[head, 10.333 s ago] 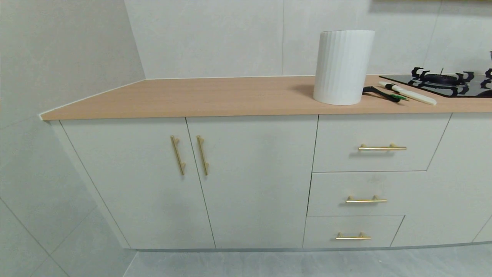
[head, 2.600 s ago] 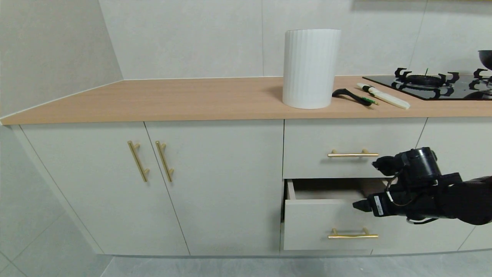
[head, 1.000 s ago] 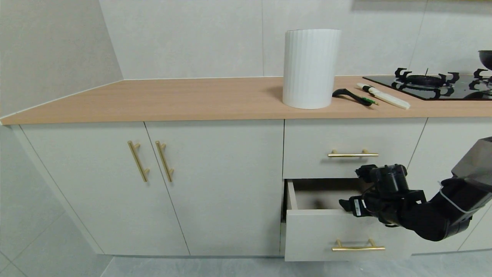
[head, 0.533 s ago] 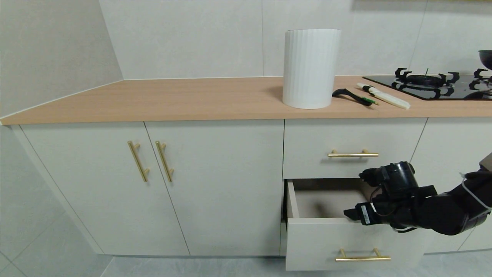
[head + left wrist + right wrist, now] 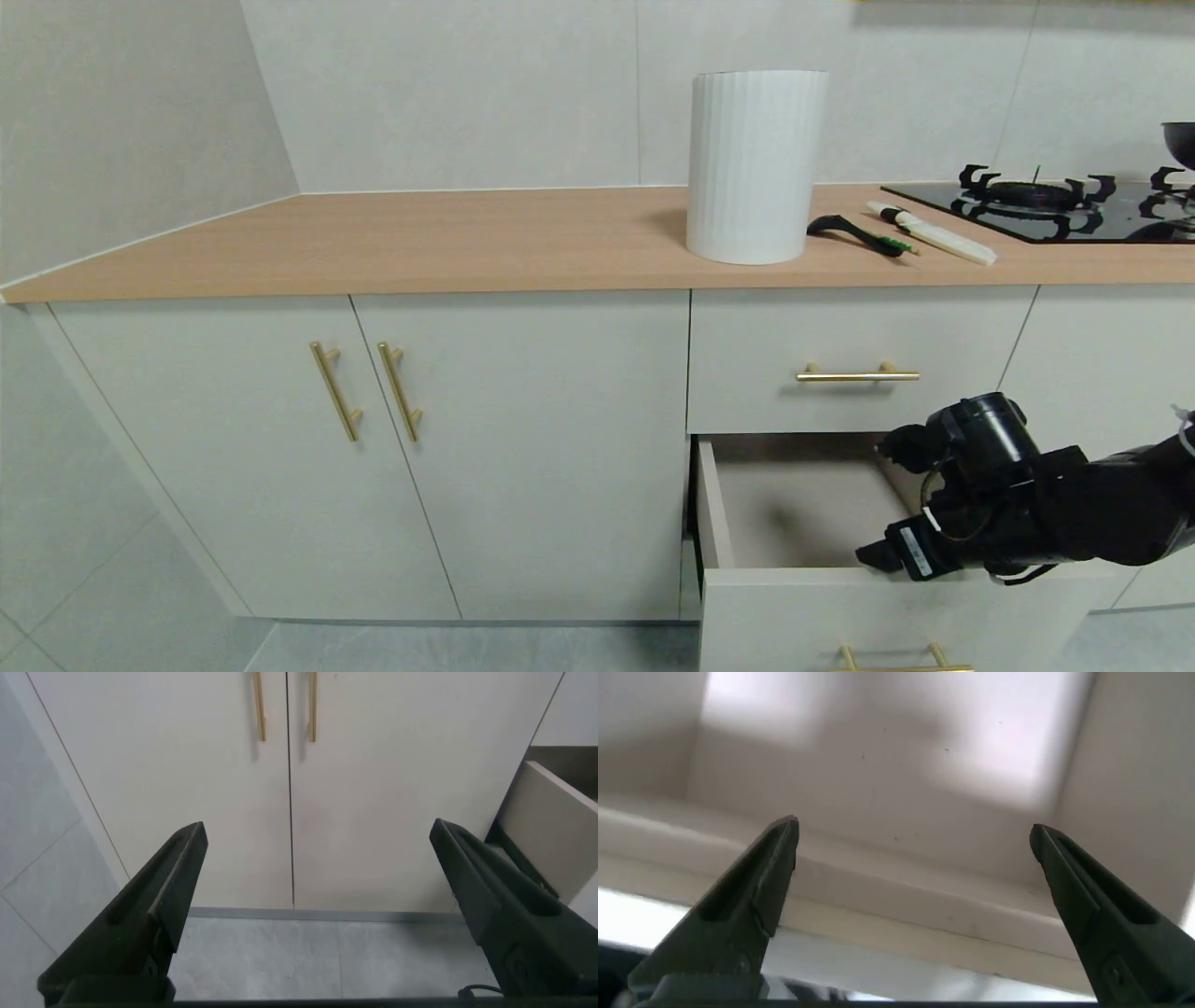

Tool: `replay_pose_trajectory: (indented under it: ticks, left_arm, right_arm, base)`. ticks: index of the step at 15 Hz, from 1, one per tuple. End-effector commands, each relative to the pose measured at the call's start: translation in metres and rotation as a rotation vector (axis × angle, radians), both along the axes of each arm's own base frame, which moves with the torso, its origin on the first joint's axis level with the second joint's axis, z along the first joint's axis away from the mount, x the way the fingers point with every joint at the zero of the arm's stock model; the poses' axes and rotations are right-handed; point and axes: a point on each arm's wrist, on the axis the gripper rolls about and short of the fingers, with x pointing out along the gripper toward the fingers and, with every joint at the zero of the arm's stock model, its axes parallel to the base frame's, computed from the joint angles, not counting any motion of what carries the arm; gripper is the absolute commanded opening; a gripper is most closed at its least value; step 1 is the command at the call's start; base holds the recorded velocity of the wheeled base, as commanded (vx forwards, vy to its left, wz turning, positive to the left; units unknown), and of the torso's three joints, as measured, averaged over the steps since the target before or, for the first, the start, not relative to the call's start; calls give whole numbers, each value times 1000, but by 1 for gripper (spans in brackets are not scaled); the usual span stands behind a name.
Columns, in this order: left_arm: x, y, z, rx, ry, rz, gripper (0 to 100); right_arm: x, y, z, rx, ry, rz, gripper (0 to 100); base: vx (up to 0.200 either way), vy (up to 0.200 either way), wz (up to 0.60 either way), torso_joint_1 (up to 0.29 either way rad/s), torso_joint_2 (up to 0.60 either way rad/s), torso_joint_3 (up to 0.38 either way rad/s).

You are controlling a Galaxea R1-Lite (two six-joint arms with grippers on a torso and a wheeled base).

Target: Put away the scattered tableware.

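The right gripper (image 5: pixel 878 557) sits at the top edge of the pulled-out drawer (image 5: pixel 803 611), just above its front panel. Its 2 fingers (image 5: pixel 757 896) are spread wide and grasp nothing, and the drawer's pale floor lies just beyond them. The tableware lies well above and beyond this gripper on the counter (image 5: pixel 467 238). There, a black utensil (image 5: pixel 854 233) and a white utensil (image 5: pixel 934 241) lie side by side, just beside a white canister (image 5: pixel 754 166), with the hob (image 5: pixel 1055 201) on their other side. The left gripper (image 5: pixel 317 829) is low down and released, its 2 fingers wide apart and empty. It faces 2 doors (image 5: pixel 374 812) with gold handles (image 5: pixel 260 709), and the drawer's side is off toward the right arm.
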Motion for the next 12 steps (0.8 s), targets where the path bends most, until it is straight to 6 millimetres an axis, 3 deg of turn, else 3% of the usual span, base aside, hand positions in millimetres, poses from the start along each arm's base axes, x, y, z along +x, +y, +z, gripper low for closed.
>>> replay_pose_trajectory:
  ticks: [1, 12]
  left_arm:
    - [0, 0, 0, 0, 0, 0, 100]
    - [0, 0, 0, 0, 0, 0, 100]
  right_arm:
    - [-6, 0, 7, -11, 4, 25, 100]
    - [-68, 13, 17, -205, 341, 289, 100]
  base:
    - [0, 0, 0, 0, 0, 0]
    - [0, 0, 0, 0, 0, 0]
